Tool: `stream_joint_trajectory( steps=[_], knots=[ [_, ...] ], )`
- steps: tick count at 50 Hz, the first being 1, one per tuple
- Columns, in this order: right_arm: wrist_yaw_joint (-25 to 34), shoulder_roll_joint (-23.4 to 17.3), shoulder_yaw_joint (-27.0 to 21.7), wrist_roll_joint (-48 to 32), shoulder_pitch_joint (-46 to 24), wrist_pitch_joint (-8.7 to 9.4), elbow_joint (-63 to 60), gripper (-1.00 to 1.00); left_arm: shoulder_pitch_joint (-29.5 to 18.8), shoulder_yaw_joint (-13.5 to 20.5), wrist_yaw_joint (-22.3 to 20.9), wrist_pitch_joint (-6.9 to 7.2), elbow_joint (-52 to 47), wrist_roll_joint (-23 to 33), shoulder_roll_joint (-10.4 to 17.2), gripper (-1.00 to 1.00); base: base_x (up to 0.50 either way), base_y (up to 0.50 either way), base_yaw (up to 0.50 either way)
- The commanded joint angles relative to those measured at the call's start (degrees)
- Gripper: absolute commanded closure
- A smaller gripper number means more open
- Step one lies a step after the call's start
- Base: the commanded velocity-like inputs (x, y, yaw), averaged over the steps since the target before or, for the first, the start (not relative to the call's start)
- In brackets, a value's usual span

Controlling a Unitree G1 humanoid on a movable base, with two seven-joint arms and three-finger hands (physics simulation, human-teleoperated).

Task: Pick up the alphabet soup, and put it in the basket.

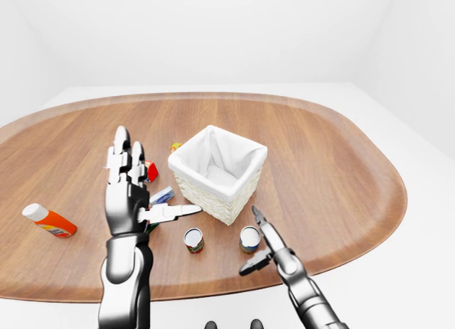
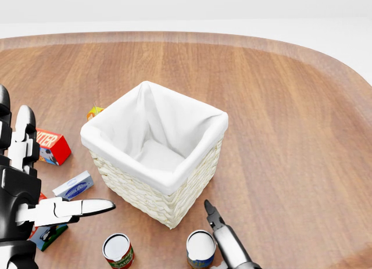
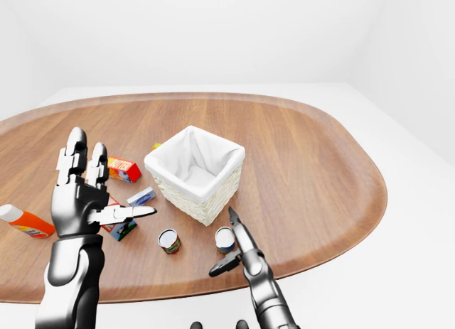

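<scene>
Though the right hand [image 1: 264, 245] sits beside a can [image 2: 201, 248], fingers spread, nothing is grasped. The left hand [image 1: 129, 194] is open too, and the basket [image 2: 174, 182] looks empty, so all remains.

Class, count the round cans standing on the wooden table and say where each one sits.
2. The red-labelled can stands below the basket's lower left side. The blue-labelled can stands below its lower corner, beside the right hand. None appears hidden.

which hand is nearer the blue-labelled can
Right. The right hand is open just right of the blue-labelled can; the left hand is open far to its left.
</scene>
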Motion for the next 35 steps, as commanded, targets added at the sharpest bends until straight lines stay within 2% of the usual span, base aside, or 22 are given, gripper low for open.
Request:
stream_joint_trajectory(
  steps=[1, 3, 6, 28, 29, 30, 31, 32, 34, 35],
  knots=[
    [-0.5, 0.1, -0.2, -0.5, -1.1, -1.28, 3.0, -1.00, 0.0, -0.1, 0.0, 0.00, 0.0, 0.1, 0.0, -1.00, 0.00, 0.00, 0.00],
    [-0.8, 0.1, -0.3, -0.6, -1.7, -2.25, 5.2, -1.00, 0.0, 0.0, 0.0, 0.00, 0.2, 0.1, 0.0, -1.00, 0.00, 0.00, 0.00],
    [-1.0, 0.1, -0.5, -0.7, -2.0, -2.42, 5.9, -1.00, -0.1, 0.0, 0.0, 0.00, 0.3, 0.1, 0.0, -1.00, 0.00, 0.00, 0.00],
    [-0.4, 0.0, -0.7, -0.8, -2.0, -2.38, 7.7, -1.00, 0.0, 0.1, -0.1, 0.00, 0.2, 0.1, 0.0, -1.00, 0.00, 0.00, 0.00],
    [-0.4, 0.0, -0.7, -0.8, -2.0, -2.52, 7.9, -0.59, 0.0, 0.1, -0.1, 0.00, 0.3, 0.1, 0.0, -1.00, 0.00, 0.00, 0.00],
    [-0.3, 0.0, -0.8, -0.7, -2.0, -2.49, 7.9, -0.39, 0.0, 0.2, -0.1, 0.00, 0.4, 0.1, 0.0, -1.00, 0.00, 0.00, 0.00],
    [-0.3, 0.0, -0.7, -0.7, -2.0, -2.35, 7.8, -0.10, 0.0, 0.2, -0.1, 0.00, 0.2, 0.0, 0.1, -1.00, 0.00, 0.00, 0.00],
    [-0.2, 0.0, -0.7, -0.8, -1.9, -2.34, 7.5, 0.44, 0.0, 0.2, -0.1, 0.00, -0.1, 0.0, 0.1, -1.00, 0.00, 0.00, 0.00],
    [-0.2, 0.0, -0.7, -0.8, -1.8, -2.31, 7.5, 0.44, 0.0, 0.2, -0.1, 0.00, -0.1, 0.0, 0.1, -1.00, 0.00, 0.00, 0.00],
    [-0.1, 0.0, -0.6, -0.8, -1.9, -2.69, 7.9, 1.00, 0.1, 0.2, -0.1, 0.00, 0.0, 0.1, 0.0, -1.00, 0.00, 0.00, 0.00]
  ],
)
